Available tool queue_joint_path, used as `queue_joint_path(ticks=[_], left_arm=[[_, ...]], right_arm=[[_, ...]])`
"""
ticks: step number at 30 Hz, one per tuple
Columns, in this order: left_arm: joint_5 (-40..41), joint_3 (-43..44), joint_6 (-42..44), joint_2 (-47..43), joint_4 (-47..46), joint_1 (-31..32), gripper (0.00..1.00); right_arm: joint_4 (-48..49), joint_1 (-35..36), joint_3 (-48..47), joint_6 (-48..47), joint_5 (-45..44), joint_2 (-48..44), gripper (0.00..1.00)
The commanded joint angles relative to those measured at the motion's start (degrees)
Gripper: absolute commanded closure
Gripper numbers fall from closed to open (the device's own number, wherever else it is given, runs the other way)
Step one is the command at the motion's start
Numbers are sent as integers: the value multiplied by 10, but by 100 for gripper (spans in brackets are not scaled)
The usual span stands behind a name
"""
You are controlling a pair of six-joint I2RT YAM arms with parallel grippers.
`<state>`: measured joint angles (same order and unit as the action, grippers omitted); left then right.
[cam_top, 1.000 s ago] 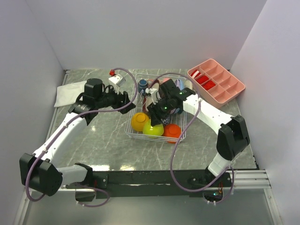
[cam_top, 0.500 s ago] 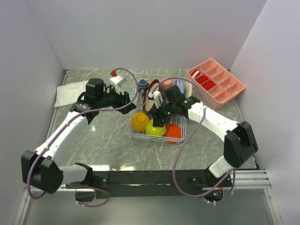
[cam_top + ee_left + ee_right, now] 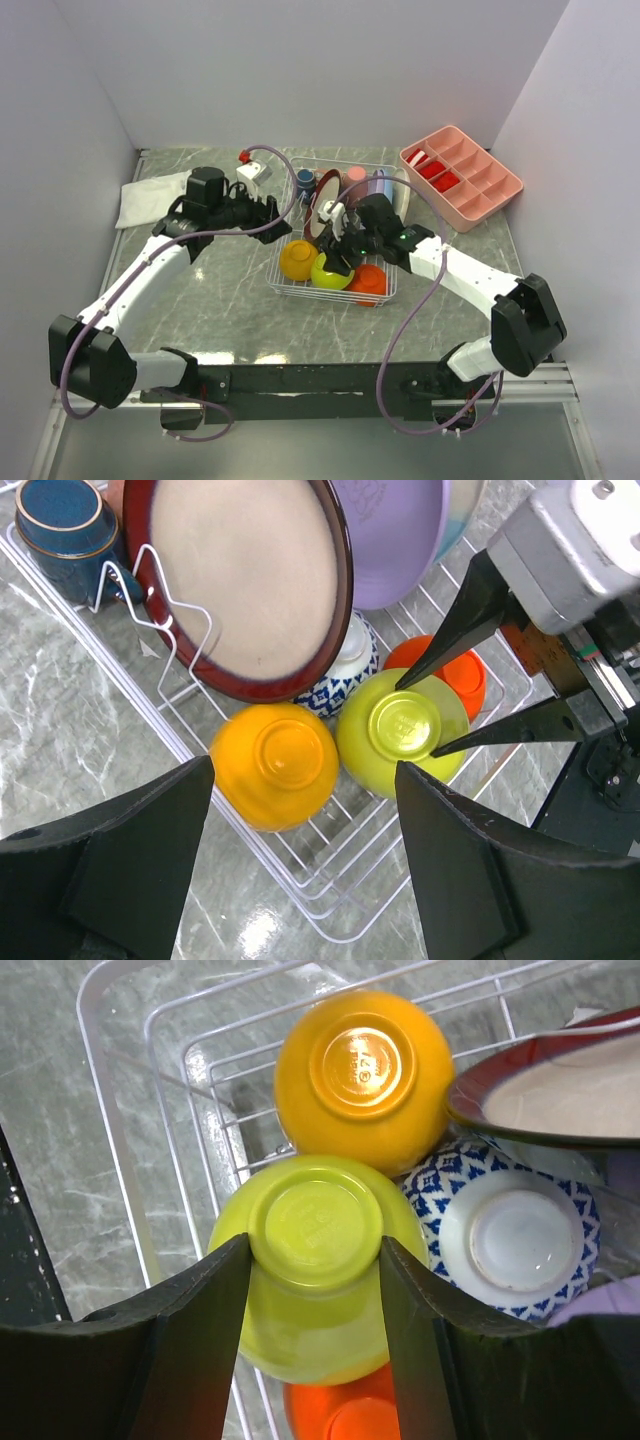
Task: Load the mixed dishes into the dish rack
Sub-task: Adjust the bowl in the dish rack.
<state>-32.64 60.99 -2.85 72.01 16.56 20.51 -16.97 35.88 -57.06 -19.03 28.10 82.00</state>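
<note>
1. Two fingers of the right gripper (image 3: 313, 1245) press against opposite flanks of the upturned lime bowl's foot ring and pinch it at medium width. The bowl's rim is down among the wires.
2. Wide apart and holding nothing, the left gripper (image 3: 300, 780) hovers over the left edge of the dish rack (image 3: 300, 293).
3. Around the lime bowl, at the rack's near edge, sit three other upturned bowls. The orange-yellow bowl (image 3: 365, 1080) touches it on one side, the red-orange bowl (image 3: 340, 1415) is just beside it on the other, and a blue-patterned bowl (image 3: 510, 1230) is tucked behind.
4. Judging by this, the step in hand is seating the lime bowl. Next the fingers should spread and lift straight up without nudging its neighbours.
5. The right wrist view shows the finger contact most closely.
6. The left wrist view most clearly shows the dark-red-rimmed plate (image 3: 250, 580) leaning on a wire prong. It also shows the lavender plate (image 3: 395, 530) behind it and the navy cup (image 3: 60, 525) at the rack's far-left corner.
7. Only the top view shows the pink tray (image 3: 462, 175) at the table's far-right corner and the white cloth (image 3: 145, 200) at its far left. Every dish found there lies in the rack, so loading looks nearly finished.
</note>
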Motion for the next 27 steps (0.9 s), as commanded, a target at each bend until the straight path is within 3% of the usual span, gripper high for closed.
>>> queue_joint_path(ticks=[1, 27], left_arm=[[-13, 19, -8, 1, -16, 2, 20], [-15, 29, -15, 24, -28, 11, 18]], right_arm=[[-32, 4, 22, -1, 4, 29, 62], [-32, -30, 136, -28, -31, -11, 64]])
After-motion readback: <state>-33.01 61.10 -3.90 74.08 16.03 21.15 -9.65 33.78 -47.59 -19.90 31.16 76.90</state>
